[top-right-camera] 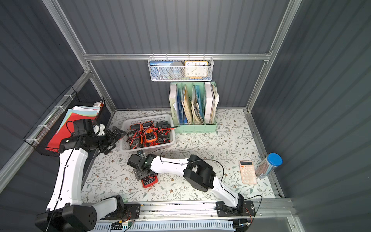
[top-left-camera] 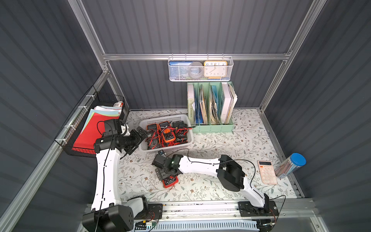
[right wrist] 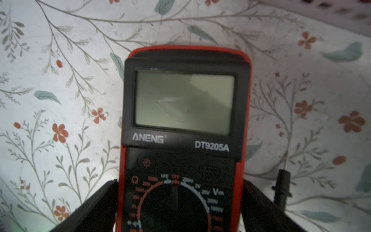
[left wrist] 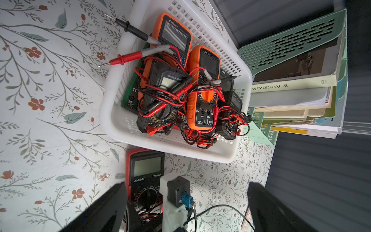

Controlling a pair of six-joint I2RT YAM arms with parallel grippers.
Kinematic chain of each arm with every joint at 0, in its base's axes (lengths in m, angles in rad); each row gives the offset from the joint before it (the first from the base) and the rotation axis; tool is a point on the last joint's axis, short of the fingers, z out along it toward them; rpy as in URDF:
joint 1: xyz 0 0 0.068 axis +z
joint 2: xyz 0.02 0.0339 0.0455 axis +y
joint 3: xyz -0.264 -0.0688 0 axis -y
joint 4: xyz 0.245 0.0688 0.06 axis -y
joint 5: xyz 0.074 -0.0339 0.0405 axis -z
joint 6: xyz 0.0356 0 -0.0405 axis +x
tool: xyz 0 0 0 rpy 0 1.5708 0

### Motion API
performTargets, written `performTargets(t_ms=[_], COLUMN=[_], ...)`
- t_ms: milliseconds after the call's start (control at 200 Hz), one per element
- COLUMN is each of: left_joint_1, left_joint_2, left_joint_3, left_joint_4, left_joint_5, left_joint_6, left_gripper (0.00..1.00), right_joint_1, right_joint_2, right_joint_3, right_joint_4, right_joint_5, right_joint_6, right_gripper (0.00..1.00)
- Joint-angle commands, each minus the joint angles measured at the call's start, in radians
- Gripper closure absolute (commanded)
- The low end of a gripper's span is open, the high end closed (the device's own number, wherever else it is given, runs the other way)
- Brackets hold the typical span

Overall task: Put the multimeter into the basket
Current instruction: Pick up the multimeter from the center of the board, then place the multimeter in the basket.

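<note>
One red-cased, black-faced multimeter (right wrist: 180, 140) lies flat on the floral table (right wrist: 60, 80) near the white perforated plastic basket (left wrist: 174, 149), between the right gripper's (right wrist: 180, 184) black fingers (right wrist: 96, 202). They flank its sides closely, gripping it. The left gripper (top-left-camera: 138, 141) stands spread wide.

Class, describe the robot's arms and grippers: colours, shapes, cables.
The left arm and right arm have white shells with bulky black joint housings and thin black cables running outside. The left gripper and right gripper have black, wedge-shaped fingers.
</note>
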Motion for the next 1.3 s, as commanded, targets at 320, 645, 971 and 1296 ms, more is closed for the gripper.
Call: performTargets(t_ms=[320, 645, 971, 1296], left_joint_1=[0.004, 0.004, 0.004, 0.004], left_joint_2=[0.008, 0.022, 0.033, 0.033], left_joint_3=[-0.003, 0.009, 0.007, -0.001], left_joint_4=[0.003, 0.006, 0.013, 0.025], left_joint_5=[0.005, 0.001, -0.005, -0.018], left_joint_6=[0.019, 0.019, 0.02, 0.018], left_gripper=[0.01, 0.01, 0.01, 0.01], right_joint_1=[-0.025, -0.039, -0.114, -0.244], right_joint_2=[-0.209, -0.333, -0.398, -0.179], right_joint_3=[-0.144, -0.166, -0.124, 0.254], right_joint_4=[-0.011, 0.009, 0.068, 0.002], right_joint_5=[0.045, 0.072, 0.066, 0.065], right_joint_6=[0.015, 0.017, -0.018, -0.109], right_gripper=[0.38, 0.39, 0.39, 0.39])
